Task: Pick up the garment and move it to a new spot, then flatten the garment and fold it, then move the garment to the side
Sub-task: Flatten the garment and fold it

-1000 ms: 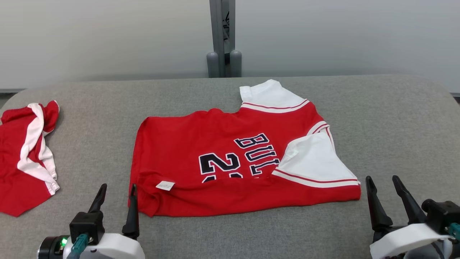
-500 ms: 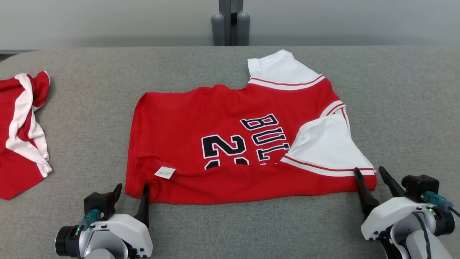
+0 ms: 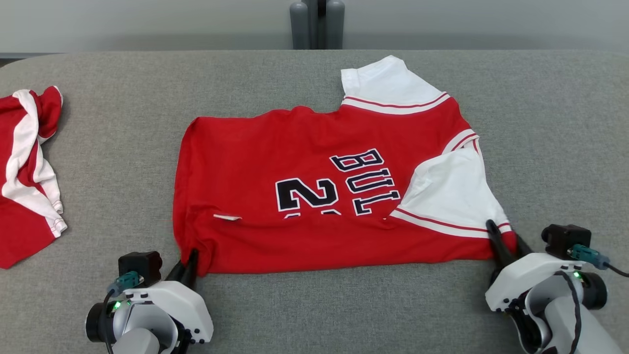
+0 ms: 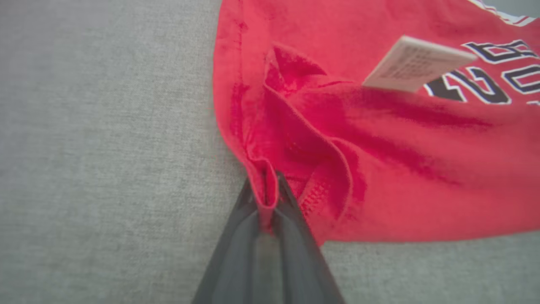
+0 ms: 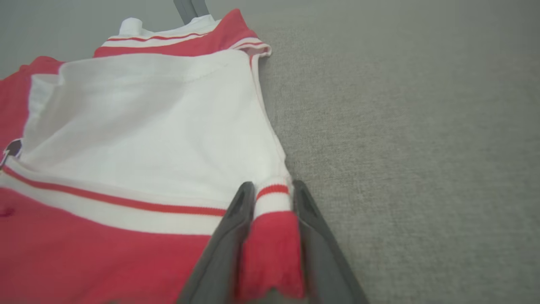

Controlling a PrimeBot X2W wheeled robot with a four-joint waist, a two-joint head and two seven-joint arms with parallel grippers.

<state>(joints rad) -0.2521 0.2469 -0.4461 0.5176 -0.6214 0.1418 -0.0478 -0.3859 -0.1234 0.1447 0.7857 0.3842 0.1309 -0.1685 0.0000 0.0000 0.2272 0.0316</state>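
A red jersey (image 3: 304,162) with white sleeves and dark lettering lies folded across the middle of the grey table (image 3: 550,123). My left gripper (image 3: 189,260) is shut on the jersey's near left corner; the left wrist view has red cloth (image 4: 303,139) pinched between the two dark fingers (image 4: 291,219), with a white label (image 4: 415,63) sticking up beyond. My right gripper (image 3: 501,241) is shut on the near right corner, where the striped sleeve hem (image 5: 272,198) bunches between its fingers (image 5: 230,228) next to the white sleeve (image 5: 152,126).
A second red and white garment (image 3: 24,167) lies crumpled at the table's left edge. A grey post (image 3: 317,22) stands behind the table's far edge. Bare grey cloth surface stretches to the jersey's right and along the front.
The camera has tilted down. Both grippers moved down onto the jersey's near corners and went from open to shut on the cloth. The white label now stands on edge.
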